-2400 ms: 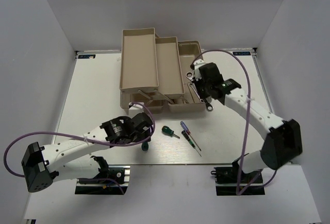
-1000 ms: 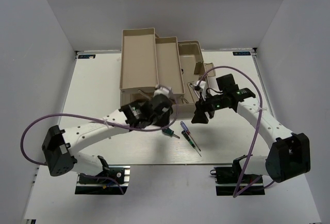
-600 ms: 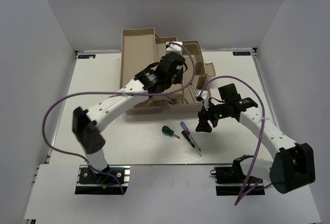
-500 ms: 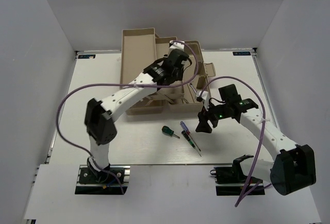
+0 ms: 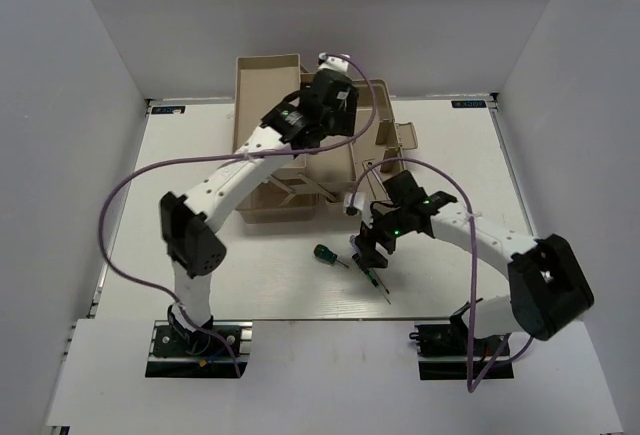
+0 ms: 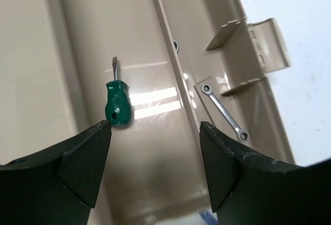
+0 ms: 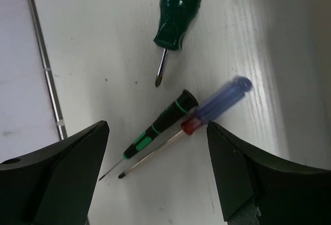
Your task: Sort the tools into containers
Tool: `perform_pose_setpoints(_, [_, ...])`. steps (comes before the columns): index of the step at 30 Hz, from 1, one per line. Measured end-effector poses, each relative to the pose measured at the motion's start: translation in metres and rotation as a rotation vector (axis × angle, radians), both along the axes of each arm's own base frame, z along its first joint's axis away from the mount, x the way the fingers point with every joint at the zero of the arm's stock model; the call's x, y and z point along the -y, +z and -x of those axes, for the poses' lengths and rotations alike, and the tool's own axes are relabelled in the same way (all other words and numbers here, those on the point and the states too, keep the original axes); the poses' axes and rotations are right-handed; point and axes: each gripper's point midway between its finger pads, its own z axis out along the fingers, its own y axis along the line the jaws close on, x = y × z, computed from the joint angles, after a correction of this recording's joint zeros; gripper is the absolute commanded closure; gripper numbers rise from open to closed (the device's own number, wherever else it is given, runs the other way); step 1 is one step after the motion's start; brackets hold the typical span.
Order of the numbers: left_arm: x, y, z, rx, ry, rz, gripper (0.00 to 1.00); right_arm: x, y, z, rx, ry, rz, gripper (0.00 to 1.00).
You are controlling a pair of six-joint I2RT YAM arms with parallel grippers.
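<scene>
My left gripper [image 5: 322, 115] hangs open over the beige toolbox [image 5: 262, 105]. Below it a green-handled screwdriver [image 6: 118, 103] lies loose in the middle tray [image 6: 155, 132], just ahead of the left fingertip [image 6: 83, 158]. A slim silver wrench [image 6: 225, 112] rests in the lower compartment to the right. My right gripper [image 5: 368, 250] is open, low over the table. Between and ahead of its fingers [image 7: 243, 168] lie a thin dark screwdriver [image 7: 160, 124] and a blue-and-red screwdriver [image 7: 217, 103], side by side. A second green screwdriver [image 7: 178, 13] lies farther ahead.
The toolbox's hinged flaps [image 5: 405, 137] stick out at its right side. A thin metal rail [image 7: 44, 64] runs along the table edge at the left of the right wrist view. Purple cables loop off both arms.
My left arm swung from the table up over the toolbox and opened, leaving the green screwdriver in the tray. My right arm came down from the toolbox to the screwdrivers, jaws wider.
</scene>
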Motion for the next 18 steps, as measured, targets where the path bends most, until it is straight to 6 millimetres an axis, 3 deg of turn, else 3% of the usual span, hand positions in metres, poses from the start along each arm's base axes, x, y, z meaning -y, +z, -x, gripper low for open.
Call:
perform_pose_setpoints(3, [-0.018,0.032,0.027,0.037,-0.014,0.057,0.21,-0.01,-0.018,0.004,-0.002,0.043,0.055,0.18])
perform_pose_setpoints(10, [-0.103,0.091,0.126,0.13,0.001,0.223,0.21,-0.051,-0.035,0.004,0.041,0.104,0.136,0.19])
perform_pose_setpoints(13, [-0.136,0.086,0.16,0.129,0.037,0.273,0.21,-0.07,-0.037,0.004,0.057,0.109,0.147,0.19])
perform_pose_setpoints(18, [-0.166,0.045,0.192,0.03,0.108,0.276,0.24,-0.088,-0.052,0.01,0.069,0.109,0.193,0.26])
